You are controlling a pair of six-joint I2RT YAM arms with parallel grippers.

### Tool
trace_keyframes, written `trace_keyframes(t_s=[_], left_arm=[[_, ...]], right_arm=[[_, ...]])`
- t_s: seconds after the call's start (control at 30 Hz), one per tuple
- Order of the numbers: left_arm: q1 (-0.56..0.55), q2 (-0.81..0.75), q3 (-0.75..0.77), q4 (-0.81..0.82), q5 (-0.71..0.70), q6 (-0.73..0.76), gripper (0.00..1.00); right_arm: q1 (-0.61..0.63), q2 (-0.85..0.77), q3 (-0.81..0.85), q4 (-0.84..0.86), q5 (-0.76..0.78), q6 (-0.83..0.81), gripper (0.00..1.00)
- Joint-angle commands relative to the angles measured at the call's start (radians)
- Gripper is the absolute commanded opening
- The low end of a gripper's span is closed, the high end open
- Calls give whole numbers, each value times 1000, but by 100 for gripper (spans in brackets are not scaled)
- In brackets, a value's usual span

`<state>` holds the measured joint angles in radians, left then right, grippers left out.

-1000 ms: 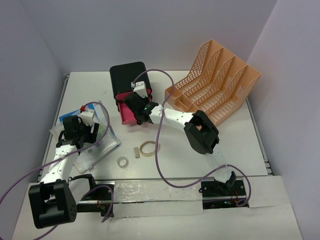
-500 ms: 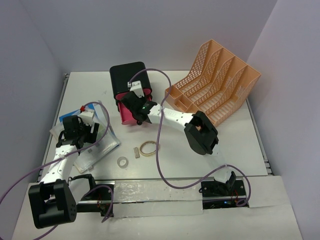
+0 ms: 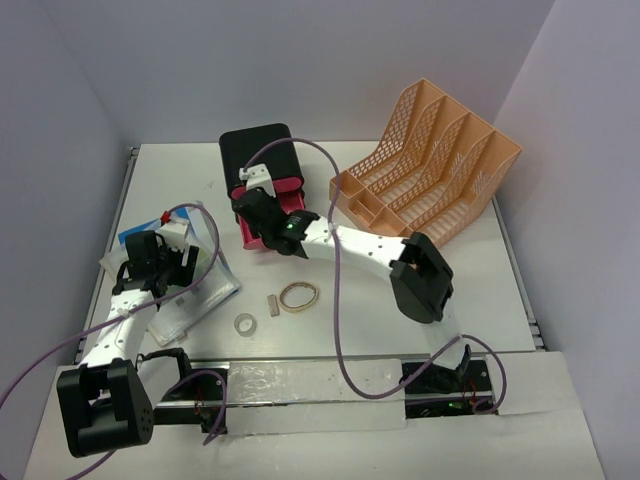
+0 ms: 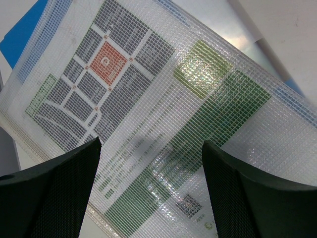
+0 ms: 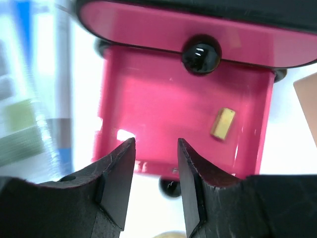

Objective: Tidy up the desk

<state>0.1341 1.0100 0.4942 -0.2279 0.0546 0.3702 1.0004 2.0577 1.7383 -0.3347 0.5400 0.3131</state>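
The step in hand looks like stowing the small loose things in the drawer box (image 3: 256, 152) at the far middle of the worktop (image 3: 480, 265), the broad white top that carries everything and runs from the arms' bases to the far wall. The right hand (image 5: 154, 146) hovers over the pulled-out pink drawer (image 5: 163, 99), its fingers parted by a narrow gap and gripping nothing. A small tan piece (image 5: 222, 122) lies on the drawer floor toward the right. Three bits lie loose near the middle, on the near side of the box: a thin roll of tape, a small block (image 3: 272, 303) just left of it, and a tape ring (image 3: 243, 323) nearer again. So the tidying seems only partly done. My guess is that the right hand must next lift clear of the drawer, swing toward the near side, and come down over one of these. The thin roll lies flat and will need a low pinch. At the left, the left hand (image 4: 151, 146) hangs close above a clear mesh pouch (image 4: 148, 99) of printed sheets, with its fingers spread wide and nothing between them. That pouch probably belongs in the orange file rack (image 3: 430, 175) at the far right, well apart from it. The flat pouch offers little to pinch except at an edge.
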Motion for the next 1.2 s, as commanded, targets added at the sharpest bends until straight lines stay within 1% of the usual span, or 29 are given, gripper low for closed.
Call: trace_keyframes(t_s=[0.0,0.13,0.2,0.3,0.37,0.53,0.6,0.77,0.97,1.17], left_arm=[[8,-17,3,30,19,-2,89],[9,-19,4,28,25,-2,89],[9,-21,4,27,27,-2,89],[7,-22,4,25,29,-2,89],[9,-27,4,21,32,-2,89],[9,-39,3,16,33,-2,89],[9,-42,0,16,34,-1,89],[9,-43,1,15,37,-2,89],[9,-40,1,16,39,-2,89],[9,-36,4,16,40,-2,89]], right_arm=[[32,-184,-114,91,-41,24,46],[90,-256,-265,118,-62,49,48],[153,-258,-310,101,-61,69,50],[202,-229,-335,53,-52,107,51],[228,-205,-333,15,-71,139,50],[242,-135,-319,-83,-83,257,45],[243,-120,-341,-98,-96,288,43],[242,-95,-376,-98,-137,328,43],[242,-38,-362,-134,-152,349,43],[244,-37,-342,-167,-113,347,43]])
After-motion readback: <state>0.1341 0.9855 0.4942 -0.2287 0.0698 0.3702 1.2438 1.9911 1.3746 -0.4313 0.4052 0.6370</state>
